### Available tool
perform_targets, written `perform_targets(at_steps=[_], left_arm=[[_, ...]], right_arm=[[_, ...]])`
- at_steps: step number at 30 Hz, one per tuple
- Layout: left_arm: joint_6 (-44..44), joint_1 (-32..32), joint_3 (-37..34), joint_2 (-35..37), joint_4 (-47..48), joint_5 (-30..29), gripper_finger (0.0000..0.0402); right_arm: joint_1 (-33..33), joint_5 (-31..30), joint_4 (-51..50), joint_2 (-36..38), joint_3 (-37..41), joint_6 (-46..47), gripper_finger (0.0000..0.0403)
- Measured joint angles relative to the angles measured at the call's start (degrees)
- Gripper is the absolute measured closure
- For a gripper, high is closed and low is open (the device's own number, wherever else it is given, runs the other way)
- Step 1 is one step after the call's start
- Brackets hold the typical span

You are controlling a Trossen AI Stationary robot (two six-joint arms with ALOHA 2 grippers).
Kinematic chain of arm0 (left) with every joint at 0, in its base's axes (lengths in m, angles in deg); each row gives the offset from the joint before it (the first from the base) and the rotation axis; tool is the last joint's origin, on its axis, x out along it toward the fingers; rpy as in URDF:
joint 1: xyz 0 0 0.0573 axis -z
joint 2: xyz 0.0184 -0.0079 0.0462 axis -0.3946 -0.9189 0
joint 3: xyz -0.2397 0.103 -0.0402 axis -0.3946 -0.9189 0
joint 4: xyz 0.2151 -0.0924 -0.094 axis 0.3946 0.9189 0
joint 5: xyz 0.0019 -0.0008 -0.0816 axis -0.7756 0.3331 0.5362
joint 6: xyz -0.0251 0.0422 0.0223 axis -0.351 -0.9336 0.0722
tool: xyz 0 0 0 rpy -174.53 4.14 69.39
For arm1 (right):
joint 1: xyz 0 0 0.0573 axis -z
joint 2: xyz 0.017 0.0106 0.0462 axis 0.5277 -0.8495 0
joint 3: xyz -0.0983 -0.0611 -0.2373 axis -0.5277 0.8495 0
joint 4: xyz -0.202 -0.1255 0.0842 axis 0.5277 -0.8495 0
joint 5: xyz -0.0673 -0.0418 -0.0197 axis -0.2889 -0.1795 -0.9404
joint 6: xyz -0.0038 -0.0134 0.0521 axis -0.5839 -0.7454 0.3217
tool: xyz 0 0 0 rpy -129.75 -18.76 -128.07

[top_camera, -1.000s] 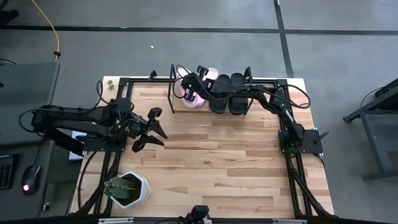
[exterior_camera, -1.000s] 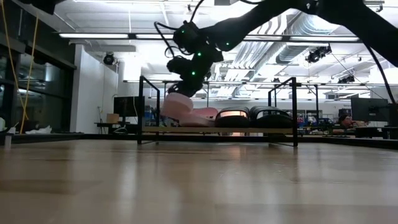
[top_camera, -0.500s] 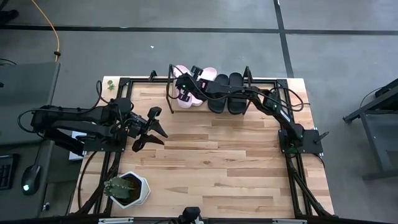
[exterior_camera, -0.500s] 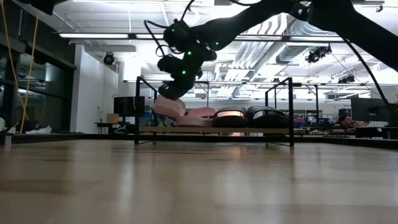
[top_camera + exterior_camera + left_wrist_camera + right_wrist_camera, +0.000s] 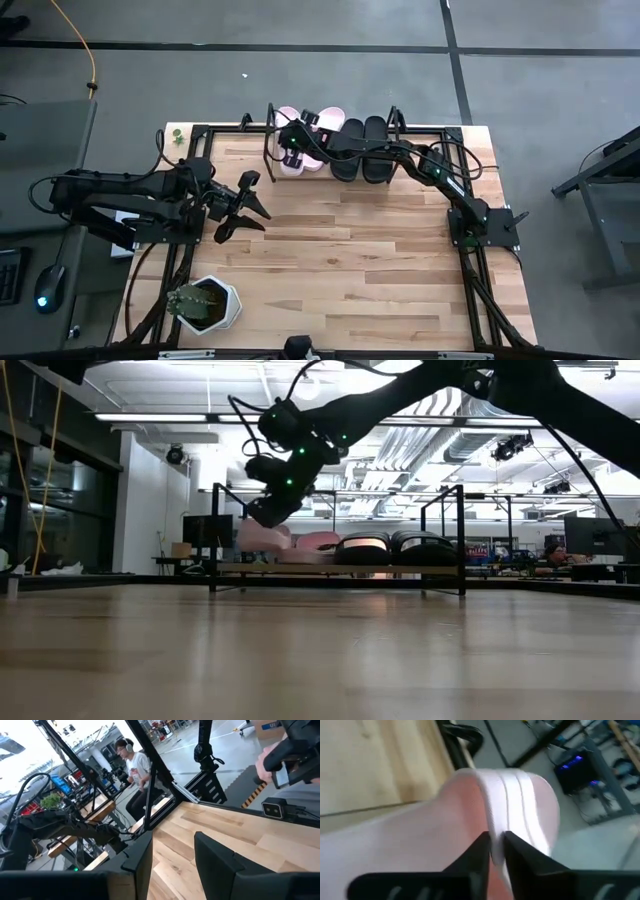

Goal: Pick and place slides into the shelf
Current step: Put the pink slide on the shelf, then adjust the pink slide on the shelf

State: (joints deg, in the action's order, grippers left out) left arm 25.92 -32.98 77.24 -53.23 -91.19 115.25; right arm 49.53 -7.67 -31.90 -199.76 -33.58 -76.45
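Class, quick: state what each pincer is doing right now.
Left pincer: open, empty, above the table.
Right pincer: closed on the strap of a pale pink slide at the shelf.

Right gripper [image 5: 290, 152] and arm cover much of the leftmost pink slide [image 5: 290, 125] from above. Shelf [image 5: 335, 569] board seen edge-on at table height; slide soles hidden. Pink slide strap fills right wrist view, blurred, cropped.
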Motion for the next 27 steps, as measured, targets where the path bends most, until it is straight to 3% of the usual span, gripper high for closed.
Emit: perform_targets(at_steps=[7,13,17,21,27], left_arm=[[0.0,0.0,0.0,0.0,0.2,-0.8,0.0273],[-0.2,0.0,0.0,0.0,1.3,-1.8,0.0273],[-0.2,0.0,0.0,0.1,2.1,-3.0,0.0273],[-0.2,0.0,0.0,1.1,2.1,-3.1,0.0273],[0.1,0.0,0.0,4.3,5.5,-4.7,0.0273]], right_arm=[[-0.1,7.9,1.7,-0.1,0.0,0.0,0.0262],[-0.1,2.6,0.4,-0.1,0.0,-2.0,0.02],[-0.1,-0.1,-2.1,0.5,0.1,-1.3,0.0181],[-0.1,3.0,-2.8,1.5,0.1,0.6,0.0179],[-0.4,2.9,-3.1,2.2,0.1,-0.1,0.0179]])
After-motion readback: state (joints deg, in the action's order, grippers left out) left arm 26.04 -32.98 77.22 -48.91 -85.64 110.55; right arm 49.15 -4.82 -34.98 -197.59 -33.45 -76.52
